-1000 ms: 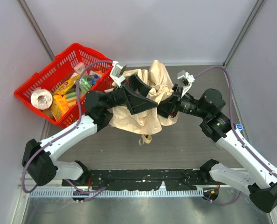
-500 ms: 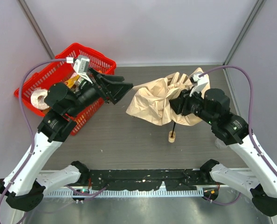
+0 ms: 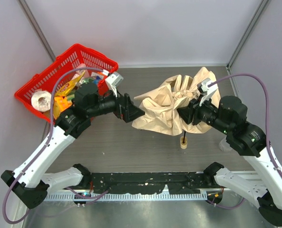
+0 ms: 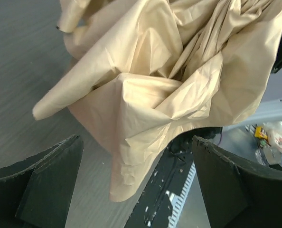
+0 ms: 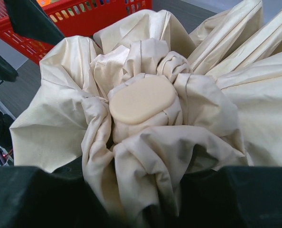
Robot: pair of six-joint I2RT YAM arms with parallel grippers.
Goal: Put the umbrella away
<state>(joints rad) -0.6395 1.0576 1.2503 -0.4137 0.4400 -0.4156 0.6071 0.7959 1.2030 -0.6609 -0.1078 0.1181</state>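
The umbrella hangs bunched above the right of the tabletop, handle down low, with the right gripper jaws clamped on its fabric. Only the right wrist view shows the oval top cap. The left wrist view shows the left gripper jaws wide apart and facing the folds.

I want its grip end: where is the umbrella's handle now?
In the top view the handle sticks out from the canopy toward the arm bases, right of centre, beside the right gripper.
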